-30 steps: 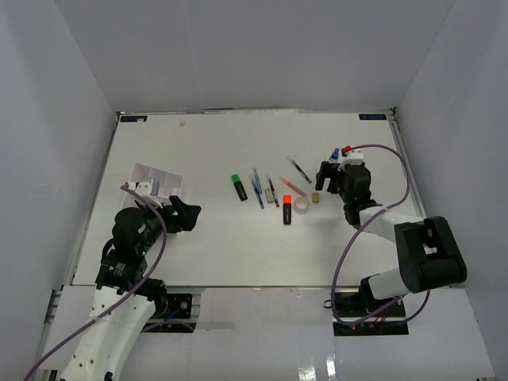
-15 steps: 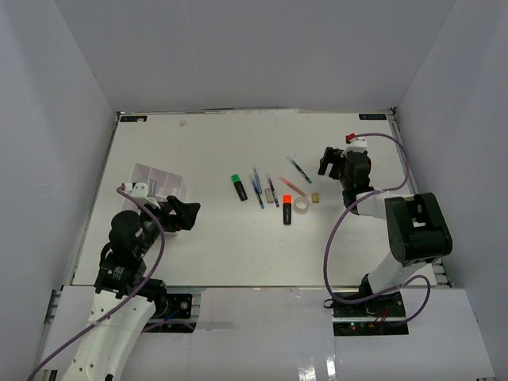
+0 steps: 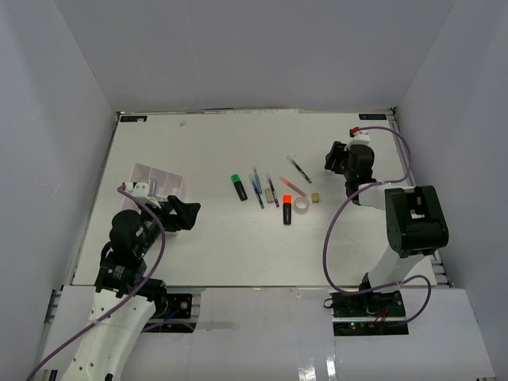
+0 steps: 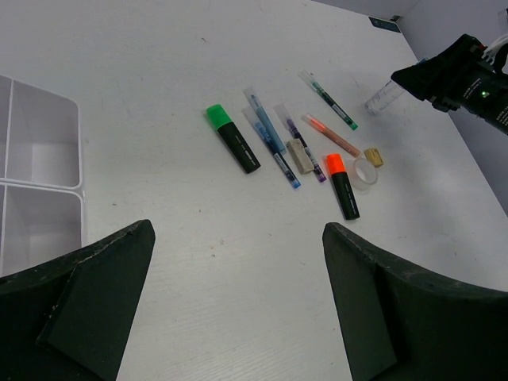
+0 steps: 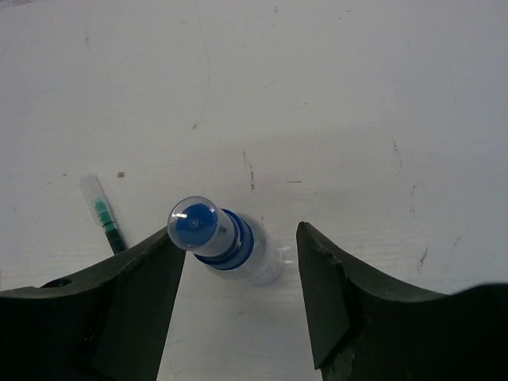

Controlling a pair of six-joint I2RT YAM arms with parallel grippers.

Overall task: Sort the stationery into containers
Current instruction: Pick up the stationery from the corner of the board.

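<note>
In the right wrist view, a clear bottle with a blue cap (image 5: 226,238) stands tilted between the fingers of my right gripper (image 5: 236,232). The jaws are open. The left finger is at the cap and a gap shows on the right. From above, that gripper (image 3: 339,159) covers the bottle at the right of the table. My left gripper (image 4: 238,230) hangs wide open and empty beside the white divided tray (image 3: 159,181). Mid-table lie a green-capped highlighter (image 3: 238,186), an orange-capped one (image 3: 287,209), thin pens (image 3: 259,189), a tape roll (image 3: 302,204) and a tan block (image 3: 315,197).
A green pen (image 5: 103,214) lies just left of my right fingers. A grey block (image 4: 299,155) sits among the pens. White walls enclose the table on three sides. The tray's near compartments (image 4: 44,187) show nothing inside.
My right gripper has moved farther back over the bottle, and its jaws have narrowed around it. The left arm has barely shifted.
</note>
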